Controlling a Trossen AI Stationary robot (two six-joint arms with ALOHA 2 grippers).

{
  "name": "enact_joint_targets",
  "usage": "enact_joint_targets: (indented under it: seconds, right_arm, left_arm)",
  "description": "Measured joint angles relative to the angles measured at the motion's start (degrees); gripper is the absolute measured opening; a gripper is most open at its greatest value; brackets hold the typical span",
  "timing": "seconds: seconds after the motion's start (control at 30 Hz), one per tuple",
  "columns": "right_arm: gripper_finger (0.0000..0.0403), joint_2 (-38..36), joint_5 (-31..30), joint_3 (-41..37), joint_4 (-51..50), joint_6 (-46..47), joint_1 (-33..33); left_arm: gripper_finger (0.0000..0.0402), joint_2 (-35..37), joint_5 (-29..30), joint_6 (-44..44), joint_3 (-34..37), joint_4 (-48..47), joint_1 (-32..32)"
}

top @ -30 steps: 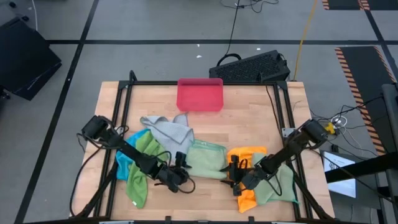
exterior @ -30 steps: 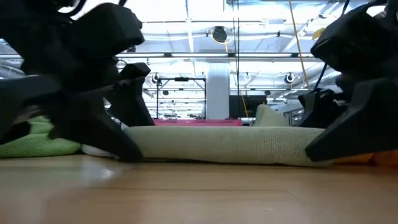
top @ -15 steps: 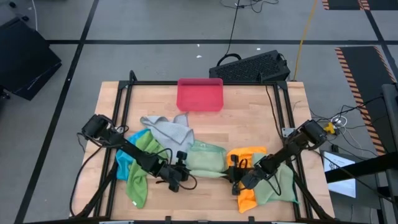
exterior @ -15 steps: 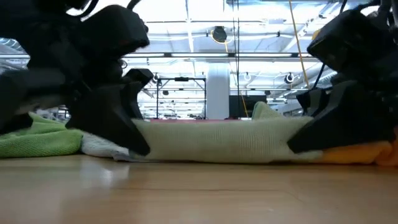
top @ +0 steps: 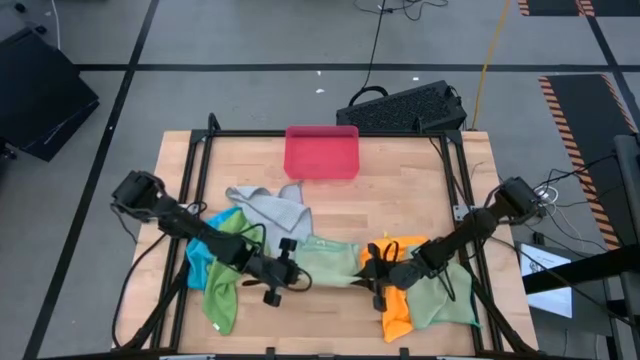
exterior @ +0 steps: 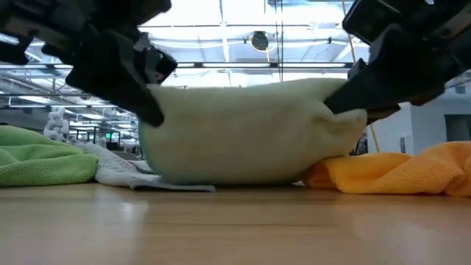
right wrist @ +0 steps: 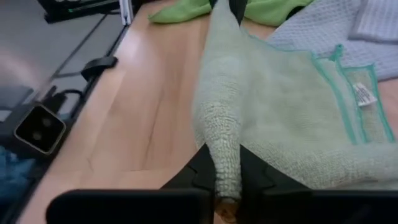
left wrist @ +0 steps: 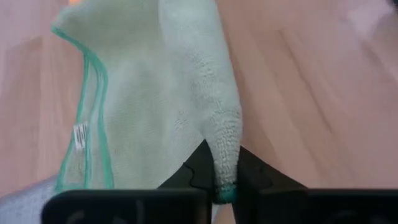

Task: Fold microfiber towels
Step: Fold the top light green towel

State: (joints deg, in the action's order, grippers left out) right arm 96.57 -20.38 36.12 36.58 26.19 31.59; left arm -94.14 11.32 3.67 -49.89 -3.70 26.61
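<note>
A pale green microfiber towel [top: 325, 262] lies at the table's near middle, with its near edge raised [exterior: 243, 125] and its lower part on the wood [exterior: 184, 182]. My left gripper [top: 283, 270] is shut on the towel's near left corner. My right gripper [top: 373, 270] is shut on its near right corner. Other towels lie around it: grey [top: 268, 207], blue [top: 203, 262], bright green [top: 228, 275], orange [top: 400, 300] and another green one [top: 445, 300]. My left gripper [left wrist: 225, 171] pinches the pale green towel's near left corner [left wrist: 227, 146] between its two fingers; the cloth is bunched into a narrow ridge there. That corner is lifted off the table, and the towel falls away from it to the wood. My right gripper [right wrist: 225, 177] pinches the towel's near right corner [right wrist: 224, 152] between its two fingers, the cloth gathered into a ridge. The corner is held above the table. The near edge sags a little between the two grippers [exterior: 243, 82].
A pink-red tray [top: 321, 152] stands at the table's far middle, and a black case with a handle lies beyond the far edge, right of the tray. Bare wood [top: 400, 200] shows between the tray and the towels. A black frame [top: 195, 170] borders the table.
Both grippers have shut on the pale green towel's near corners and risen, going a little toward the far edge. The towel's near edge has come up off the table into a hanging sheet, while its far part has stayed on the wood.
</note>
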Motion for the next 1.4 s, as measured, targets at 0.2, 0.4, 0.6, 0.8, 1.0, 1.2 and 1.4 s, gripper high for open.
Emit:
enact_joint_targets:
  seconds: [0.2,0.4,0.6,0.8,1.0,1.2,1.4]
  right_arm:
    - [0.0025,0.0,0.9,0.0,-0.8,-1.1,-3.8]
    - [0.0020,0.0,1.1,0.0,-3.5,-1.4,-8.0]
    - [0.0023,-2.6,4.8,0.0,-4.3,-1.5,-10.0]
    - [0.0019,-7.3,7.2,0.0,-5.9,1.5,-8.1]
    - [0.0019,-8.3,7.0,0.0,-4.2,6.4,-3.8]
    - [0.0019,-7.4,2.4,0.0,-4.2,13.8,-0.9]
    - [0.0018,-3.0,1.3,0.1,-1.0,15.3,-1.0]
  left_arm:
    - [0.0032,0.2,0.8,-0.5,0.0,-2.7,-4.4]
    - [0.0012,0.0,-2.6,-0.7,0.0,-6.2,-9.7]
    - [0.0038,0.2,-6.8,-0.8,0.0,-8.3,-11.1]
    - [0.0012,1.9,-11.0,-0.6,-0.1,-6.1,-7.2]
    - [0.0026,4.1,-6.1,4.2,-0.1,-4.1,-2.5]
    - [0.0011,4.0,0.8,8.5,-0.1,-4.5,1.0]
    - [0.0023,3.5,3.7,9.6,-0.1,-6.9,1.1]
